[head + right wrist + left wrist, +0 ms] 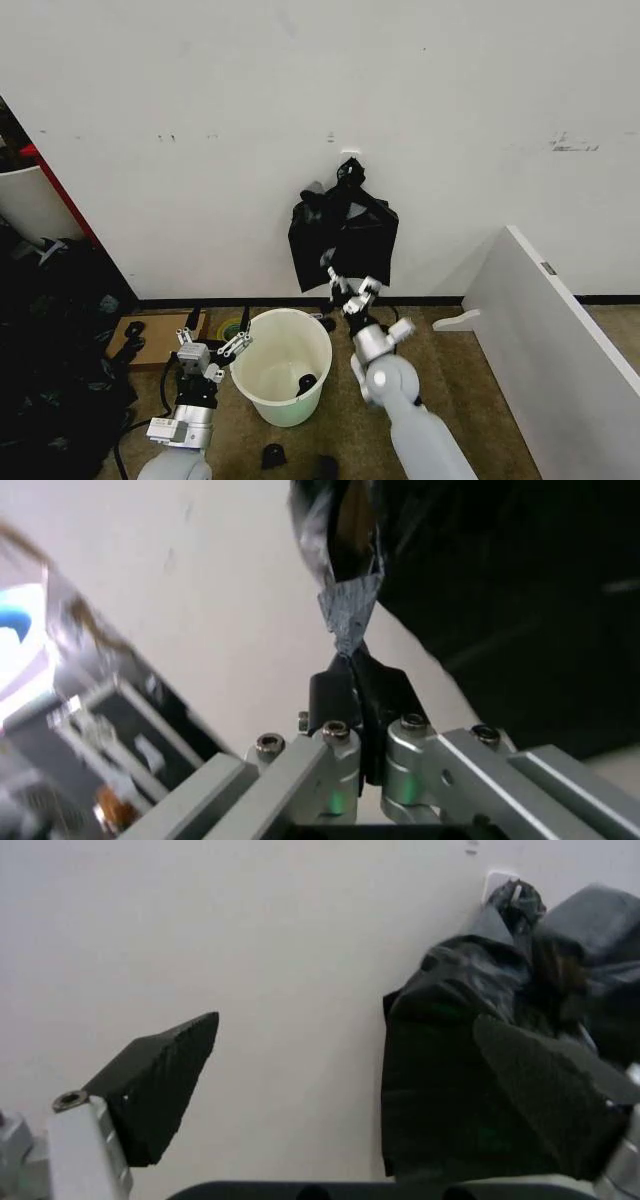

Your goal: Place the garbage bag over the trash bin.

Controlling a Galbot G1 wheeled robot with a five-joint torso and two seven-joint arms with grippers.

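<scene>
The garbage bag (343, 238) hangs on the wall above the trash bin (282, 366). The right end effector (349, 290) pinches its lower corner (thin film); a hard pull could tear it. The left end effector (212, 349), spread wide, waits beside the bin.

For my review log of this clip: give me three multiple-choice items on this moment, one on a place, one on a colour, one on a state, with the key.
1. Where is the garbage bag?
A. hanging on the wall behind the trash bin
B. inside the bin
C. flat on the floor

2. What colour is the trash bin?
A. brown
B. white with a pale green base
C. black

3. What is the right gripper doing?
A. open above the bin
B. shut on a bag corner
C. resting on the floor

Key: 1 A, the bag hangs from a wall mount; 2 B, the head view shows its colours; 3 B, the right wrist view shows plastic pinched. The left gripper sits open beside the bin.
</scene>
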